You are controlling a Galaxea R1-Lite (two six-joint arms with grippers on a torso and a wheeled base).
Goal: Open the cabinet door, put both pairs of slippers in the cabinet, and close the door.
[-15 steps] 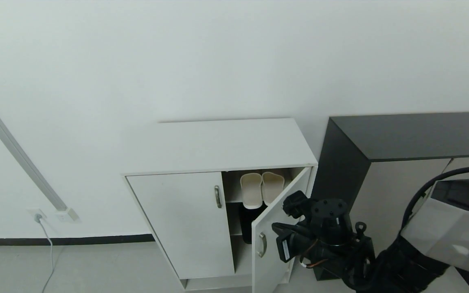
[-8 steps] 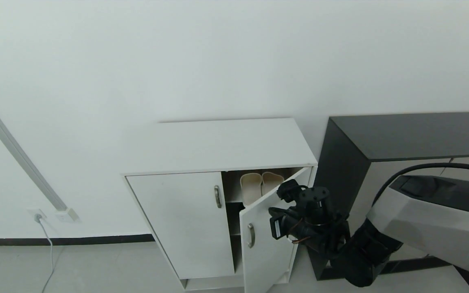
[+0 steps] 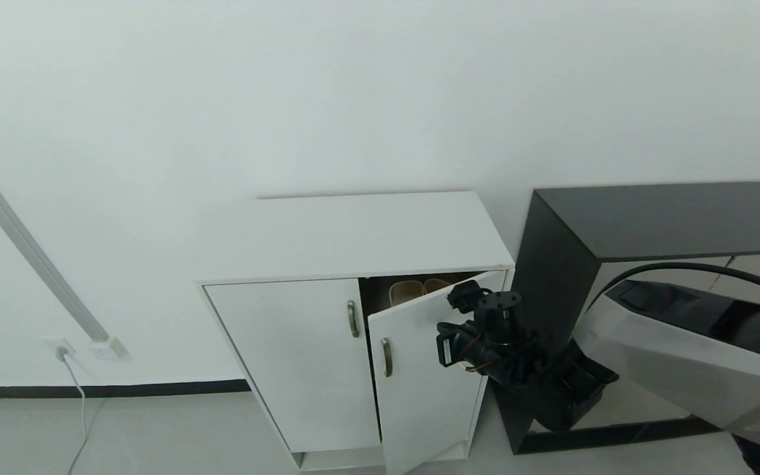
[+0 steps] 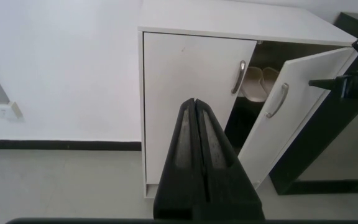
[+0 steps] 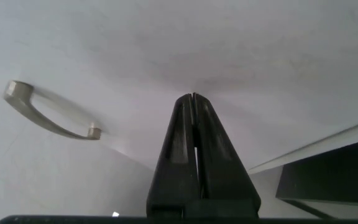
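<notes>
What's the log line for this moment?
right door: ajar, not yet closed | right claw: shut, tips against its outer face | beige slippers: inside cabinet | left claw: shut, empty

Right arm (image 3: pixel 683 356) extended forward, its jaws pressed together, left jaws likewise closed

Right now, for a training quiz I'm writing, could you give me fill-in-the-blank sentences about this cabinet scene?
1. The white cabinet has its ____ door fully shut.
2. The beige slippers lie on the ____ shelf.
3. The right gripper, its fingers ____, is against the ajar door.
Missing words: left; top; shut.
</notes>
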